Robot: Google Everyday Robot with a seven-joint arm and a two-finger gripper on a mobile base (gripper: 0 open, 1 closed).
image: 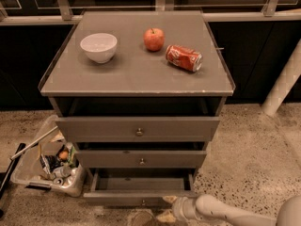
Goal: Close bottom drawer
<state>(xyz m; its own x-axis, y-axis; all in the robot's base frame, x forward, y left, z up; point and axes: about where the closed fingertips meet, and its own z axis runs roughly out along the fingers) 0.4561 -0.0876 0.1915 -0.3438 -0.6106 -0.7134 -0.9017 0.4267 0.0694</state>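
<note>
Gripper [179,207] low at right end of drawer [127,197] front, touching it or just short of it.

Lowest of three in cabinet [136,76], pulled part-way out toward camera. Lies just behind and to left of gripper, long axis of front running left to right; probably needs a push straight back into cabinet, square to that front. Gripper stands a little over half open, with nothing held. Arm [230,214] cut off at lower right corner. Knob [143,202] barely made out at mid-front. Inside of drawer dark, contents unreadable.
</note>
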